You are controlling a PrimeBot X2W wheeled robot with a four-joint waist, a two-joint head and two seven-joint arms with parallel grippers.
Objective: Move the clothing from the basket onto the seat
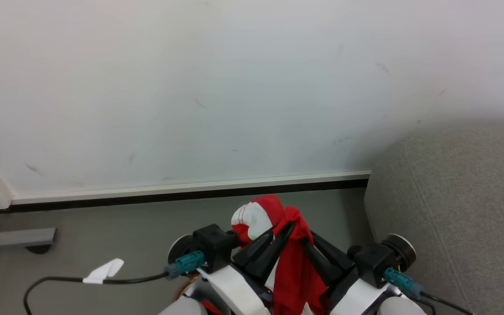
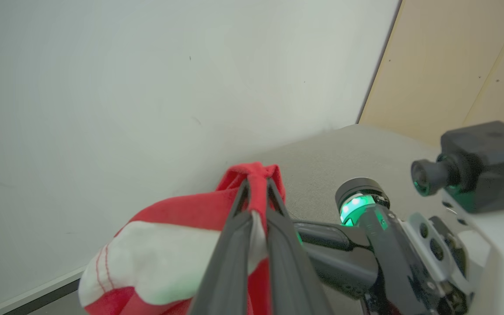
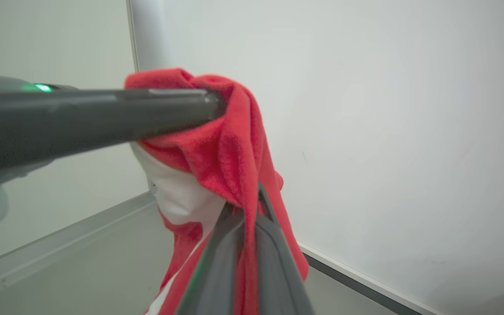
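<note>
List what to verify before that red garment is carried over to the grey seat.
1. Left gripper shut on the red garment: ok.
2. Right gripper shut on the same garment, just beside the left one's grip: ok.
3. Garment's lower end clear of the floor: cannot tell, it hangs down between the arms.
4. Seat on the robot's right, with the part in view bare: ok.
5. Nothing left in the basket: cannot tell.
</note>
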